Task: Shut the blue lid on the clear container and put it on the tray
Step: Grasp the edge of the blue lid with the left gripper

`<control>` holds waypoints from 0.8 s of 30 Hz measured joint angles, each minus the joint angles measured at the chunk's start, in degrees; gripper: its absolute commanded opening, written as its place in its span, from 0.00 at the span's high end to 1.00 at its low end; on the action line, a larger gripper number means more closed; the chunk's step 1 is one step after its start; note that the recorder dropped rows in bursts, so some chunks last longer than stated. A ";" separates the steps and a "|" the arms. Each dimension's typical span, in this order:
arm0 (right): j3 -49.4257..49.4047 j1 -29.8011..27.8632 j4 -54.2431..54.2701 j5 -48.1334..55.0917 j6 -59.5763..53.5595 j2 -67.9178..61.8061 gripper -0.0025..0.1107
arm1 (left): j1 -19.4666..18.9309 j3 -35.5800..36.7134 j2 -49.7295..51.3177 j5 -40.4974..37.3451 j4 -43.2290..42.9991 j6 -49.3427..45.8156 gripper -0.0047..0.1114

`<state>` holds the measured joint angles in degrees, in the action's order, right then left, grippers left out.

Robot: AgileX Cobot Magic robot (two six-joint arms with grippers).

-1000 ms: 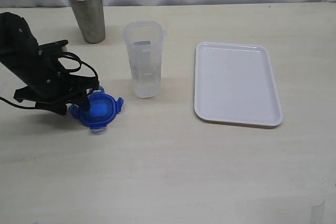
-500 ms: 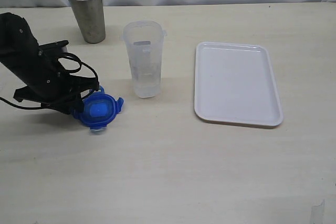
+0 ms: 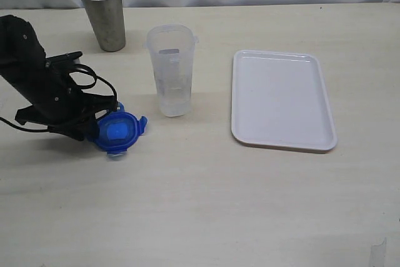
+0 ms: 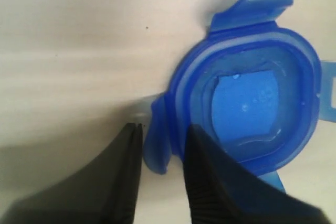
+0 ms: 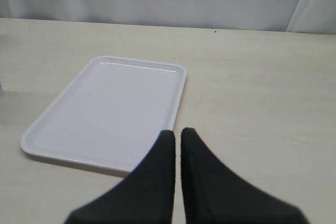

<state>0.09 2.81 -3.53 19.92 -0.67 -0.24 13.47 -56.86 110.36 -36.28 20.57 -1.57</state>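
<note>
The blue lid lies on the table at the left, in front of the clear container, which stands upright and uncovered. My left gripper is low at the lid's left edge. In the left wrist view one snap flap of the lid sits between the two fingers of that gripper, which do not yet press on it from both sides. The white tray lies flat at the right with nothing on it. My right gripper hovers shut near the tray's corner and is outside the exterior view.
A grey metal cup stands at the back left, behind my left arm and to the left of the container. The pale wooden table ends at a white backdrop along the far edge.
My left gripper has drawn in on the lid's flap, and the lid has stayed in place on the table. The container and tray have not moved.
</note>
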 measured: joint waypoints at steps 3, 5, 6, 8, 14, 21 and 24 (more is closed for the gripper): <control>0.00 0.00 0.00 0.00 0.00 0.00 0.94 | 0.00 0.00 0.00 0.40 0.00 0.00 0.73; 0.00 0.00 0.00 0.00 0.00 0.00 0.94 | 0.00 0.00 0.00 0.49 0.00 -0.27 0.73; 0.00 0.00 0.00 0.00 0.00 0.00 0.94 | 0.00 0.00 0.00 0.49 0.00 -0.52 0.73; 0.00 0.00 0.00 0.00 0.00 0.00 0.94 | 0.00 0.00 0.00 0.49 -0.13 -0.96 0.73; 0.00 0.00 0.00 0.00 0.00 0.00 0.94 | 0.00 0.00 0.00 0.24 -0.65 -1.29 0.73; 0.00 0.00 0.00 0.00 0.00 0.00 0.94 | 0.00 0.00 0.00 -0.14 -2.22 -1.42 0.73; 0.00 0.00 0.00 0.00 0.00 0.00 0.94 | 0.00 0.00 0.00 -0.14 -2.21 -1.42 0.73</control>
<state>0.09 2.81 -3.53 19.92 -0.67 -0.24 13.47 -56.86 110.36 -36.42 18.35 -3.00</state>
